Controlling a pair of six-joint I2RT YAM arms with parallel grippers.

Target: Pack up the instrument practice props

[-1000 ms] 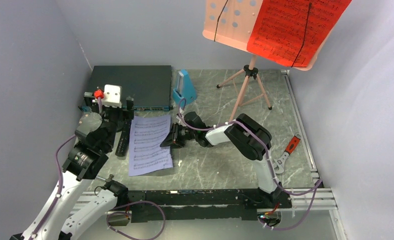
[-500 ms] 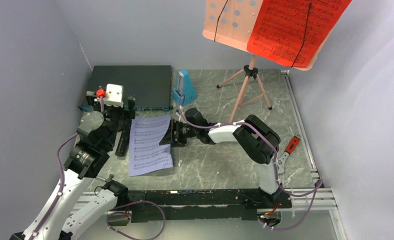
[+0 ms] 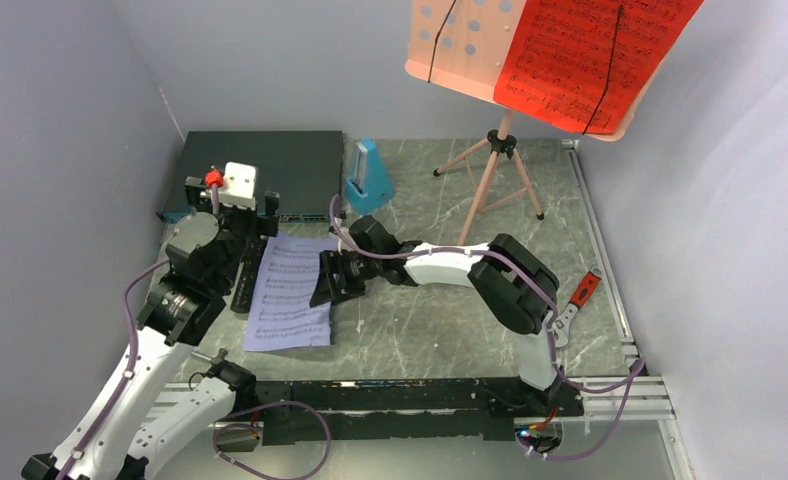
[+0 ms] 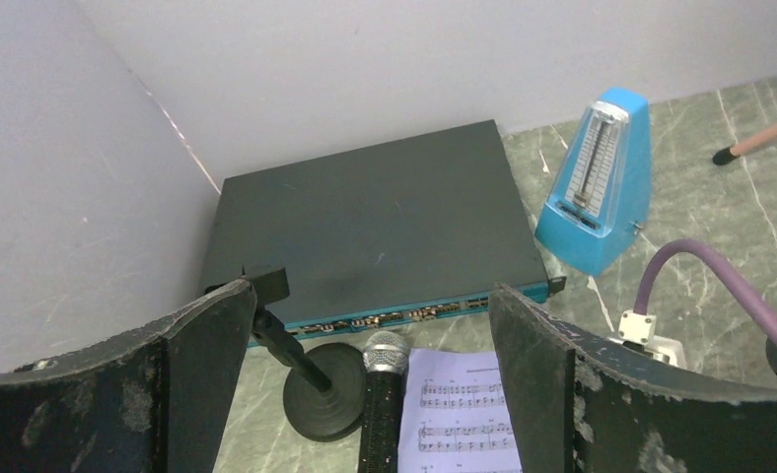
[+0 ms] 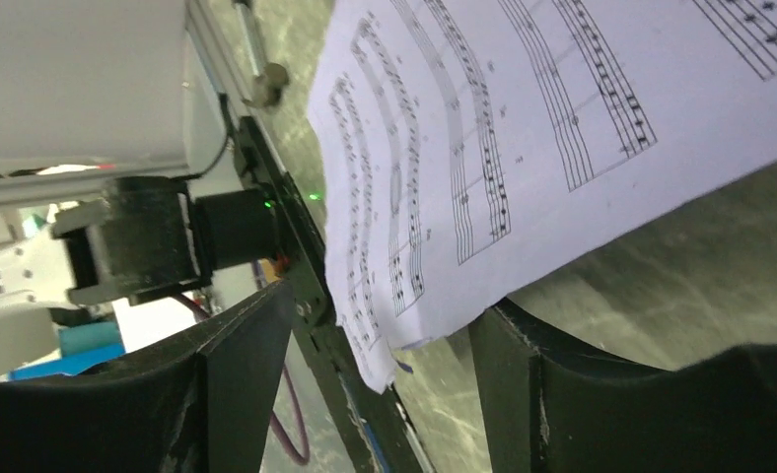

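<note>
The lavender music sheet point(image 3: 290, 292) lies on the table. My right gripper point(image 3: 332, 280) is open at its right edge; in the right wrist view the sheet point(image 5: 523, 128) is lifted, its edge between my open fingers point(image 5: 385, 394). My left gripper point(image 3: 235, 212) is open and empty above the black microphone point(image 3: 250, 275). The left wrist view shows its mesh head point(image 4: 386, 353) and round stand base point(image 4: 323, 392) between my open jaws point(image 4: 365, 374). The blue metronome point(image 3: 368, 178) stands behind. The pink music stand point(image 3: 470, 50) holds the red sheet point(image 3: 585, 60).
A large flat black box point(image 3: 260, 170) lies at the back left against the wall. A red-handled wrench point(image 3: 572, 303) lies by the right rail. The stand's tripod legs point(image 3: 495, 175) spread at the back centre. Grey walls close in on left, back and right.
My right gripper has moved left and shifted the lavender sheet left and toward the near edge. My left gripper has barely moved.
</note>
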